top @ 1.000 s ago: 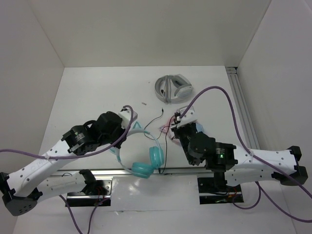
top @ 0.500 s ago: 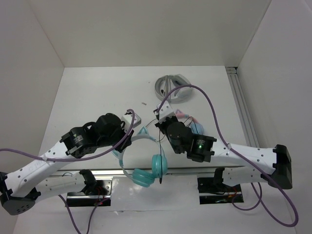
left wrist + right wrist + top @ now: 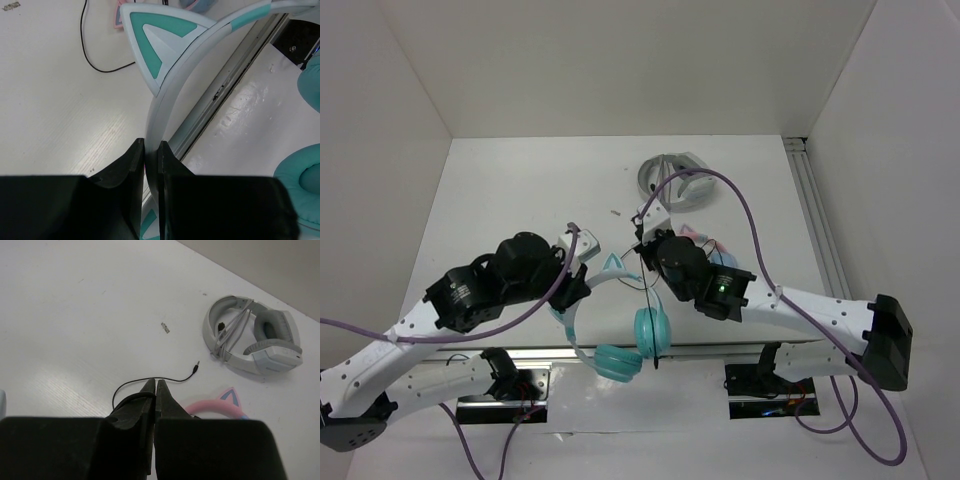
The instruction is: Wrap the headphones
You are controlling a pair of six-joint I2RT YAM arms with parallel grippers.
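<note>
On the left side, your left gripper (image 3: 150,150) is clamping closed on the whitish headband (image 3: 165,100) of the teal headphones (image 3: 650,328), just below one cat ear (image 3: 157,35). It is holding them so that the band is arching toward the middle, and the two ear cups (image 3: 618,362) are hanging at the near edge of the bench (image 3: 520,190), over the metal rail (image 3: 235,80). They seem to be raised and not lying flat, but this is only my judgement. Moving toward the middle, the thin black cable (image 3: 150,380) is running from the ear cups up to your right gripper (image 3: 154,386). Its fingers are pressing together, and in the wrist view they appear to be pinching the cable a little behind the free plug (image 3: 196,368), which is lying on the bench. So I think you are doing the winding step: one arm is fixing the headphones and the other is leading the cable. How many turns are already on the band, I cannot tell. For the next move, you are needing to carry the cable around the headband or the cups while keeping a light tension, and the left grip should not be slipping. Further right, the pink headphones (image 3: 220,402) are lying just beside the right gripper, and the grey-white headphones (image 3: 270,347) are well behind them, so be careful that the loose end is not catching on the pink pair.
</note>
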